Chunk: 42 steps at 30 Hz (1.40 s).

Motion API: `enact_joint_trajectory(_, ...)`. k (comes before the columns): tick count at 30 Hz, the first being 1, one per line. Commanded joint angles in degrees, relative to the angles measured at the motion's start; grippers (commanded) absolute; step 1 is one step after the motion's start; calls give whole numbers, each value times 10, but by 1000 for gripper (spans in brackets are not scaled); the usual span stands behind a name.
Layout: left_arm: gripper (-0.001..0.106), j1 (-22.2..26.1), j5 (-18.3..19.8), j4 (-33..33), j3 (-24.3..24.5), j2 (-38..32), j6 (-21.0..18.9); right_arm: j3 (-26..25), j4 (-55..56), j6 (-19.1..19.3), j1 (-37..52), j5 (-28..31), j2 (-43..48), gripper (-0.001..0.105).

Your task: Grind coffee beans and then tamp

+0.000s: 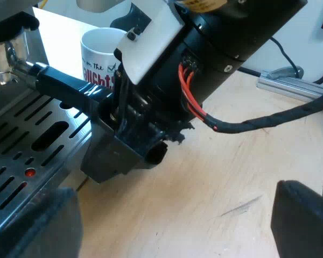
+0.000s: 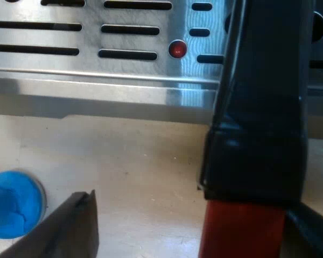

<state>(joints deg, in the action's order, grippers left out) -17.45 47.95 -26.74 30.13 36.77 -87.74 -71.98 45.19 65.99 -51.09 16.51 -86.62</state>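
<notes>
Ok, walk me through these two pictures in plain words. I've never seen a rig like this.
This is a robot with two arms, each ending in a two-fingered black gripper with a camera at its wrist. The left wrist picture: the left gripper hangs open over the wooden table, facing the other arm, which reaches to the dark handle of the metal coffee holder above the espresso machine's slotted drip tray. A white mug stands behind it. The right wrist picture: the right gripper is open around that handle's red end, one finger clear of it, so nothing is firmly held. A blue tamper sits on the table nearby.
</notes>
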Motion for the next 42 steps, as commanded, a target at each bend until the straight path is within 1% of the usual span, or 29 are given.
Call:
enact_joint_trajectory(1,73,-1,7,5,1,0,2,-5,1,-2,2,4,-1,59)
enact_joint_trajectory(3,73,-1,7,5,1,0,2,-5,2,-2,2,4,-1,47)
enact_joint_trajectory(4,73,-1,7,5,1,0,2,-5,2,-2,2,4,-1,45)
enact_joint_trajectory(5,73,-1,7,5,1,0,2,-5,5,-2,2,4,-1,35)
enact_joint_trajectory(6,73,-1,7,5,1,0,2,-5,5,-2,2,4,-1,29)
enact_joint_trajectory(11,73,-1,7,5,1,0,2,-5,6,-2,2,4,-1,12)
enact_joint_trajectory(12,73,-1,7,5,1,0,2,-5,6,-2,2,4,-1,11)
enact_joint_trajectory(15,73,-1,7,5,1,0,2,-5,10,-2,2,4,-1,2)
enact_joint_trajectory(16,73,-1,7,5,1,0,2,-5,13,-2,2,4,-1,0)
enact_joint_trajectory(37,73,-1,6,5,1,0,2,-5,18,-2,1,4,-1,0)
enact_joint_trajectory(42,73,-1,6,5,1,0,2,-5,28,-8,1,4,-1,0)
